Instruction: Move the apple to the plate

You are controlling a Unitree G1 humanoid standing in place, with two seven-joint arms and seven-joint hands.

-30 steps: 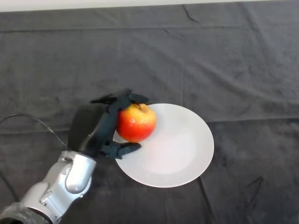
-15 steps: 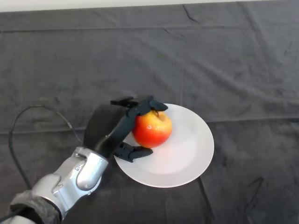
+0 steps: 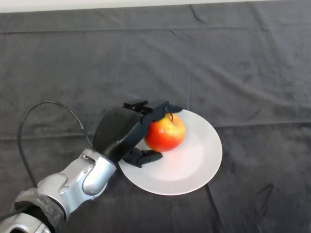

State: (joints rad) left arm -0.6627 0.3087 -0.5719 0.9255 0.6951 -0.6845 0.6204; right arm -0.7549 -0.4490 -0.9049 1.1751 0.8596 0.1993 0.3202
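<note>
A red and yellow apple [image 3: 166, 132] is over the left part of the white plate [image 3: 194, 165], which lies on the dark cloth. My left hand [image 3: 121, 131] comes in from the lower left and is shut on the apple: its fingers curl over the apple's top and its thumb sits under the apple's near left side. I cannot tell whether the apple rests on the plate or is held just above it.
The dark cloth [image 3: 243, 73] covers the whole table and has creases. A pale strip runs along the far edge at the top [image 3: 97, 4].
My left hand has carried the apple to the right, from the plate's left rim to further over the plate. The arm has reached further in.
</note>
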